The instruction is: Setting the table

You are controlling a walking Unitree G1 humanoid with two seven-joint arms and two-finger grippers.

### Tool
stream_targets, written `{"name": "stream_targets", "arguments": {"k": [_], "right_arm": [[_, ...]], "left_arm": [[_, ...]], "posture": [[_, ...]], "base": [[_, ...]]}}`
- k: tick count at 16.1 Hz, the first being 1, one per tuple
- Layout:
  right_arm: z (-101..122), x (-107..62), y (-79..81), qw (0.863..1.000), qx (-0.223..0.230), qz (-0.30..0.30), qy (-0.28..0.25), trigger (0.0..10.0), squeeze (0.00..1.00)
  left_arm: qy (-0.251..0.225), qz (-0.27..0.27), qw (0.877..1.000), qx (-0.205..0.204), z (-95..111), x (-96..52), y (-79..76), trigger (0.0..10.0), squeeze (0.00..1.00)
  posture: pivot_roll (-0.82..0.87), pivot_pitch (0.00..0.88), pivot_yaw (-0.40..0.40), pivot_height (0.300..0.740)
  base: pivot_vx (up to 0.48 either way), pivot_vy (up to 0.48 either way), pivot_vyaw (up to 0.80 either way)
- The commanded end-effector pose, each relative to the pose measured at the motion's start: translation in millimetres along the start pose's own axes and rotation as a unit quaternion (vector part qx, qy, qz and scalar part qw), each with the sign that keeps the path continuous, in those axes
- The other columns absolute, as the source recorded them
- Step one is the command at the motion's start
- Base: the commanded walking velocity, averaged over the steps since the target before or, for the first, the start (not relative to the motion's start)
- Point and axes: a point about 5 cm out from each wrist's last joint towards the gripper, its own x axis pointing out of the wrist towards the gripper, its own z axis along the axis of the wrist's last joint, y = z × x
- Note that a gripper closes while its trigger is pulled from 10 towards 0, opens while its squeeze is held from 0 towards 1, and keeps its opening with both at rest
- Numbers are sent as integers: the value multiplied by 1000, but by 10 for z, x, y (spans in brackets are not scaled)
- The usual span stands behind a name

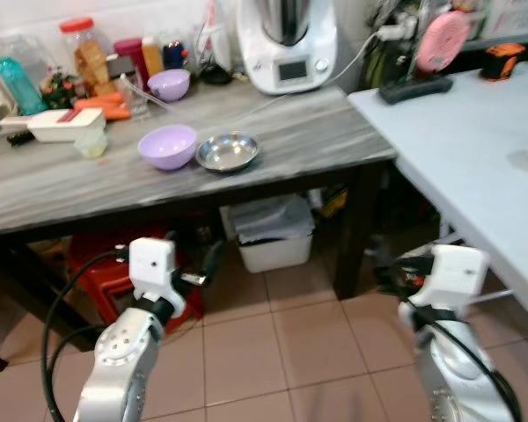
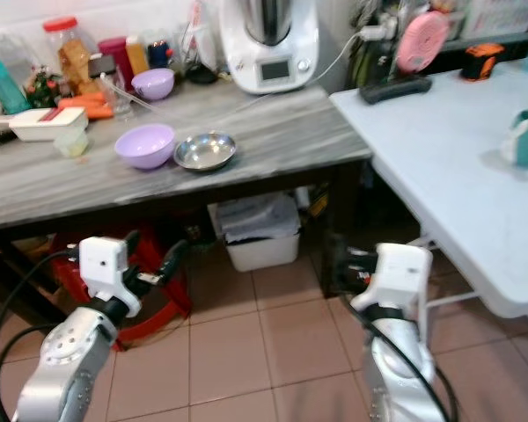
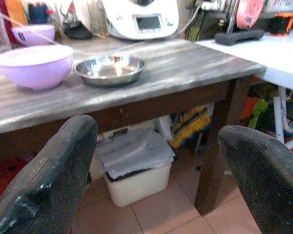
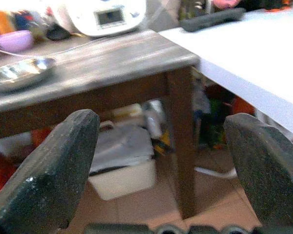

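Observation:
A purple bowl (image 1: 168, 145) and a shallow steel dish (image 1: 228, 151) sit side by side near the front of the grey wooden table (image 1: 317, 132). A smaller purple bowl (image 1: 169, 84) stands further back among the clutter. My left gripper (image 3: 156, 161) is open and empty, held in front of the table edge, higher than the steel dish (image 3: 109, 69). My right gripper (image 4: 161, 161) is open too, empty, above table height in front of the table's right end. The white table (image 1: 475, 149) stretches to the right.
A white kitchen machine (image 1: 286, 44), jars, bottles, carrots and a white slicer (image 1: 66, 125) crowd the back of the grey table. Under it sit a white bin (image 1: 268, 233) and a red stool (image 1: 97, 264). A pink fan with a black base stands on the white table.

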Motion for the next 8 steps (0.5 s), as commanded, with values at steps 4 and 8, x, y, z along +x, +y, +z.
{"name": "stream_targets", "arguments": {"k": [4,8], "right_arm": [[45,-5,10,1000,-3,14,-8,10000,0],[39,0,18,1000,0,14,-8,10000,0]], "left_arm": [[2,0,1000,2,-10,7,-20,10000,0],[5,-5,1000,4,-14,19,-31,10000,0]], "posture": [[-82,0,124,740],[-81,0,122,740]], "base": [[0,-313,134],[0,-311,433]]}}
